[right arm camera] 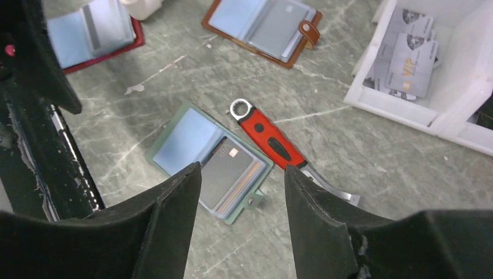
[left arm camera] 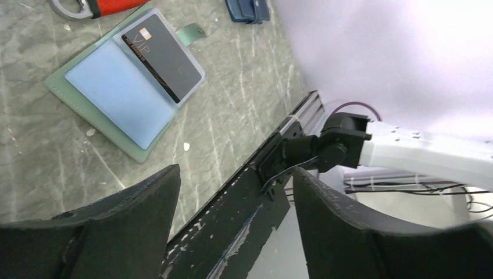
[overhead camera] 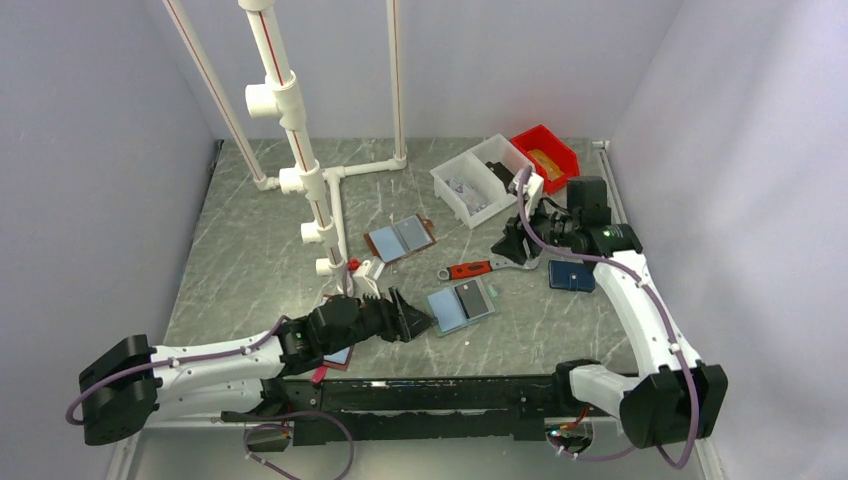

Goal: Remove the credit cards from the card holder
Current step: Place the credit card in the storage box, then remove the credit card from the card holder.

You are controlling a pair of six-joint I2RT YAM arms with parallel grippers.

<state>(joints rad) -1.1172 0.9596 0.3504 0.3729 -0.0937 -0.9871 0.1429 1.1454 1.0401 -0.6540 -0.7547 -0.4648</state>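
**Marbled table, holder open — cards not out yet**

Grey marbled table (overhead camera: pixel 250 260) inside white walls, w/ clutter spread about. The card holder (overhead camera: pixel 461 306) lies flat and open near centre, just right of your left end effector (left arm camera: pixel 235 174), which hovers low w/ fingers spread and nothing between them. The right end effector (right arm camera: pixel 241 168) hangs off to the holder's back right, likewise spread and empty. The credit cards (right arm camera: pixel 229 168) sit stacked in its right panel, a dark one on top w/ paler edges peeking out beneath.

Risks, as I judge them:
- **Holder slides:** nothing pins it, so tugging a card could drag the whole folder or flip it shut. Brace one panel first.
- **Bad grip:** the cards lie flush in the sleeve, so a fingertip may skid off or pinch the plastic instead.
- **Tool in the way:** the red-handled tool (right arm camera: pixel 270 139) lies just beside the holder, and a wide approach could knock it.
- **Arm clash:** both arms aim at one spot and could collide.
- **Wrong target:** the brown-edged folder (overhead camera: pixel 400 238) and maroon-edged folder (overhead camera: pixel 335 358) are look-alikes — don't pick either.
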